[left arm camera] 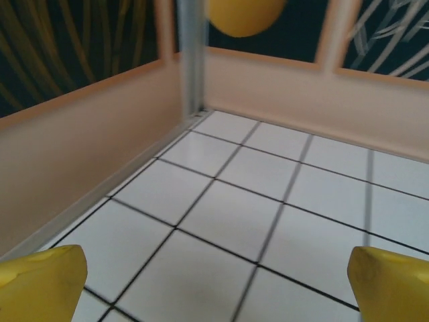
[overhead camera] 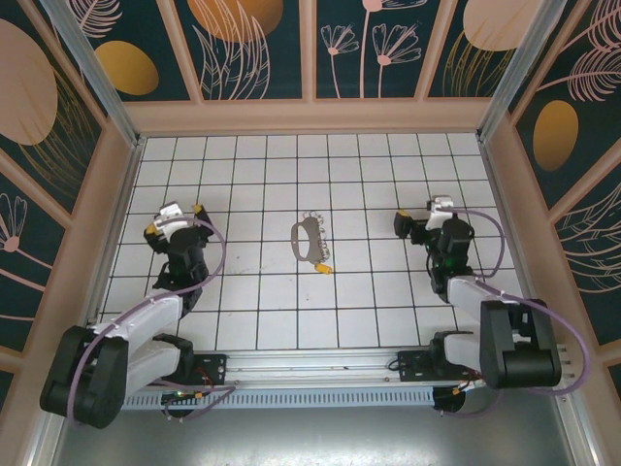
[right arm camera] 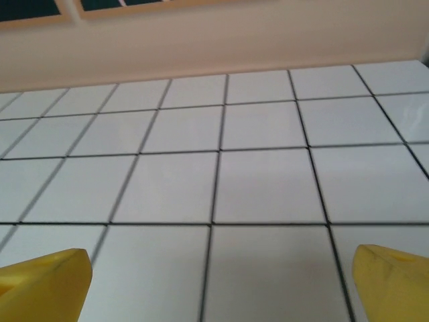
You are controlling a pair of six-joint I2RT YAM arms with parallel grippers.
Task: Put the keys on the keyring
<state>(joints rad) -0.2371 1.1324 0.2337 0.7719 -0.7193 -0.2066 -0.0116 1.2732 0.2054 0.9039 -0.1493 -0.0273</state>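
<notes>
Keys (overhead camera: 325,267) lie just beside keyring (overhead camera: 304,239) — left pincer (overhead camera: 174,218) and right pincer (overhead camera: 424,212) gape wide, empty.

White tiled floor (overhead camera: 262,291), floral walls (overhead camera: 388,49)

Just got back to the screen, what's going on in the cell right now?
Nothing is being held. The pale tan-grey D-shaped keyring lies mid-table on the white tiled floor, with the small silvery yellow-headed key at its near end; whether they are joined is too small to tell. The left gripper and right gripper are both open, one on each side of the keyring and apart from it.
</notes>
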